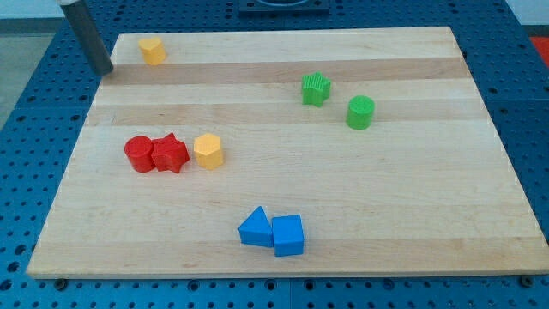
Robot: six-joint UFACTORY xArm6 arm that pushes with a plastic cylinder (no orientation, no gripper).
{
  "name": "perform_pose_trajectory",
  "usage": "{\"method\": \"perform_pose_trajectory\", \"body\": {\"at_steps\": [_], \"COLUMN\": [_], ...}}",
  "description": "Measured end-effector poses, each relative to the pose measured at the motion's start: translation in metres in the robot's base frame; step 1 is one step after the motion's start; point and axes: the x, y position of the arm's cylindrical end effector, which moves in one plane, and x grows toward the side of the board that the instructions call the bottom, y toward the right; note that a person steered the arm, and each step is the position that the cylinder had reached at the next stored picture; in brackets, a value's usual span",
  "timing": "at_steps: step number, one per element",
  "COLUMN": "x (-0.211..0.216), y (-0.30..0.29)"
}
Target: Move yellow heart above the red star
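My tip (pixel 103 69), a bare tool gripping nothing, sat left of the yellow heart (pixel 153 51). Best was probably pushing it slowly down, stopping above the red star (pixel 171 154).

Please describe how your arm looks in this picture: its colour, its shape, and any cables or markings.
Only my rod shows: a straight, smooth, dark grey cylinder, paler at its upper end. My tip is blunt and round. No cables or markings are visible. The rest of my arm is out of view.

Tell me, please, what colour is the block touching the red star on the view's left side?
Red, like the red star: the round red block, seen in the camera view.
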Motion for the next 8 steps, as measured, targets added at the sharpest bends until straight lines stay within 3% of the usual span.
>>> {"method": "perform_pose_trajectory", "body": {"at_steps": [1,4,8], "x": [-0.002,-0.078,-0.063], "y": [0.000,0.002,0.058]}}
